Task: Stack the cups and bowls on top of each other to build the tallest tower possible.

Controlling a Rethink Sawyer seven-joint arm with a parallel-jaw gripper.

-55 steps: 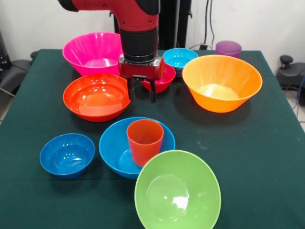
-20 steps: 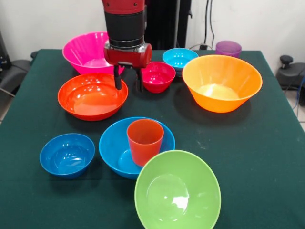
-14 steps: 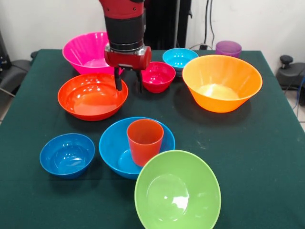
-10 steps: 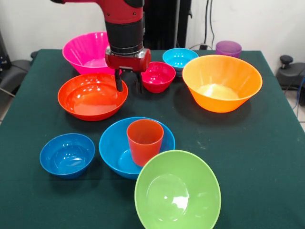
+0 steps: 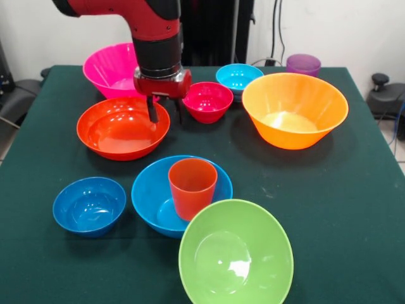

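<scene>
My gripper (image 5: 164, 111) is open and empty. It hangs over the right rim of the red-orange bowl (image 5: 120, 132), one finger over the bowl's inside and the other outside it, beside the small magenta-red bowl (image 5: 209, 101). The orange-red cup (image 5: 192, 187) stands upright in the sky-blue bowl (image 5: 152, 193) at front centre. The large orange bowl (image 5: 295, 111) sits at the right. The pink bowl (image 5: 111, 68) is behind my arm. The purple cup (image 5: 303, 64) stands at the far right corner.
A small cyan bowl (image 5: 239, 76) sits behind the magenta-red one. A small dark blue bowl (image 5: 88, 206) is at the front left. The lime green bowl (image 5: 235, 256) is at the front edge, touching the sky-blue bowl. The table (image 5: 342, 202) is covered in dark green cloth.
My gripper has moved left and back from beside the magenta-red bowl to the red-orange bowl's right rim. The red-orange bowl has slid a little to the left.
</scene>
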